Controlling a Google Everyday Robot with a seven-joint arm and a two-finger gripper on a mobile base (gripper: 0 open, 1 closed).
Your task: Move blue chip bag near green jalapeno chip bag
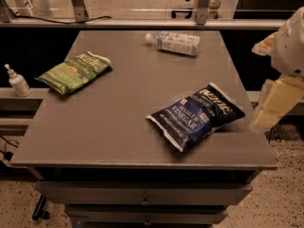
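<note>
The blue chip bag [196,116] lies flat on the grey table [123,127] at the front right, with "VINEGAR" in white letters facing up. The green jalapeno chip bag [74,72] lies at the table's left side, well apart from the blue bag. My gripper [274,103] is a pale cream shape off the table's right edge, just right of the blue bag and not touching it. The white arm [290,42] rises above it at the frame's right edge.
A clear plastic bottle [173,42] lies on its side at the back of the table. A small white pump bottle [18,81] stands on a ledge left of the table. Drawers sit below the table's front edge.
</note>
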